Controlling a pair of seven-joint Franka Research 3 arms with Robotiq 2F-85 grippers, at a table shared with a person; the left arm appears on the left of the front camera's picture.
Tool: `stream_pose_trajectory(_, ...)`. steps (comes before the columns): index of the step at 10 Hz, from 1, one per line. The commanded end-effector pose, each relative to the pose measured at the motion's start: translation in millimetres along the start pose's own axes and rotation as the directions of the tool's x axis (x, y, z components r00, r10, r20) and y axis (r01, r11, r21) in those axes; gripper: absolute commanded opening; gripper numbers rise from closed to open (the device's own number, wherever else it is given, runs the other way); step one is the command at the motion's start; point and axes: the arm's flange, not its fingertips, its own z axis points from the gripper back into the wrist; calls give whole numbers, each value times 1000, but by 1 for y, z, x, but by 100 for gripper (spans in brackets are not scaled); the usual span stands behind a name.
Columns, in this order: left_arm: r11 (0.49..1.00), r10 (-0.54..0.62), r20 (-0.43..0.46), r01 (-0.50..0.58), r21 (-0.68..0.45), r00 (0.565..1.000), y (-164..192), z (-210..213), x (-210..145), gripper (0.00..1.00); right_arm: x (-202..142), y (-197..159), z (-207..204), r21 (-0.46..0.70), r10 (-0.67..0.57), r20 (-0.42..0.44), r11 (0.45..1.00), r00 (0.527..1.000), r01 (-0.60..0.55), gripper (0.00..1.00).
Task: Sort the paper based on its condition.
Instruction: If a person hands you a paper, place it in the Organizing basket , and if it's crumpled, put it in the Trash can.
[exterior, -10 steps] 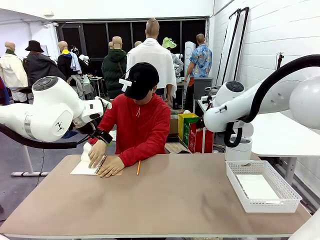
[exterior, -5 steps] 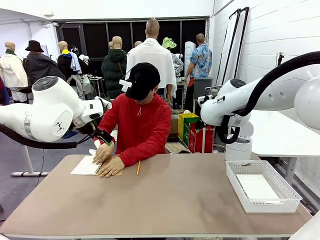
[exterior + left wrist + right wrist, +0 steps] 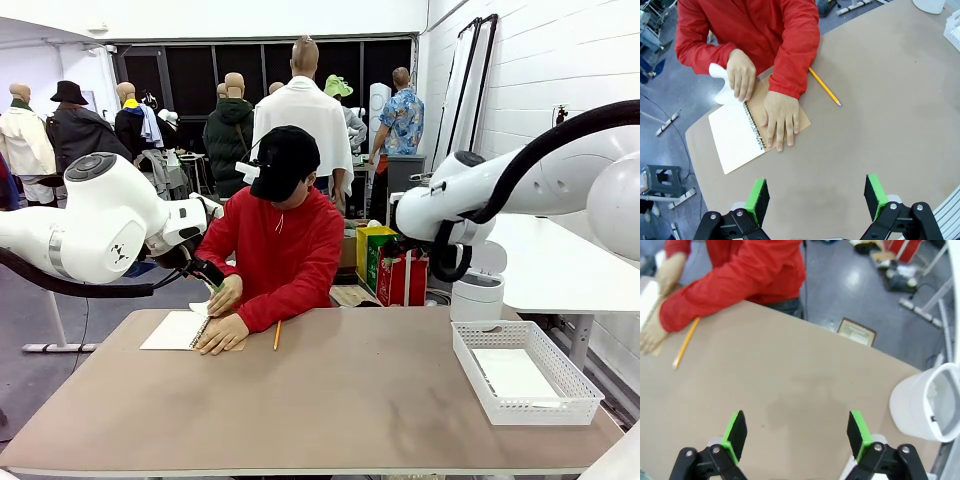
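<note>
The person in red holds a curled white sheet of paper point(image 3: 720, 84) in one hand at the spiral edge of an open notebook point(image 3: 736, 136). Their other hand point(image 3: 780, 116) lies flat on its brown cover. Another sheet of paper point(image 3: 515, 374) lies flat in the white basket point(image 3: 575, 400) on the right. My left gripper point(image 3: 816, 200) hangs open high above the table, nearer me than the notebook, with nothing between its green pads. My right gripper point(image 3: 796, 432) is open too, over bare tabletop to the right of the person's elbow.
A yellow pencil point(image 3: 824, 87) lies on the table beside the person's forearm, also seen as the pencil point(image 3: 685, 342). A white bucket point(image 3: 927, 402) stands on the table's far right corner. The wide tan tabletop point(image 3: 340, 400) stretches between notebook and basket.
The person's hand has drawn back from the notebook page with a sheet of paper. My right arm has swung a little to the left. The left arm has stayed put.
</note>
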Motion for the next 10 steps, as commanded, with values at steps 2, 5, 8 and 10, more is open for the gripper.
stream_pose_trajectory(2, 1000, -3, -3, 3, -1, 1000, 0, -1, -1, 100, 32, 7, 23, 81, -4, -61, 997, 998, 9, 100)
stream_pose_trajectory(5, 1000, -3, -3, 3, -1, 1000, 0, -1, -1, 100, 21, 19, 41, 198, 124, -41, 974, 991, -113, 100)
stream_pose_trajectory(8, 1000, -3, -3, 3, -1, 1000, 0, -1, -1, 100, -8, 32, 64, 219, 248, 67, 941, 966, -257, 100)
stream_pose_trajectory(10, 1000, -3, -3, 3, -1, 1000, 0, -1, -1, 100, -28, 38, 77, 210, 280, 93, 932, 955, -294, 100)
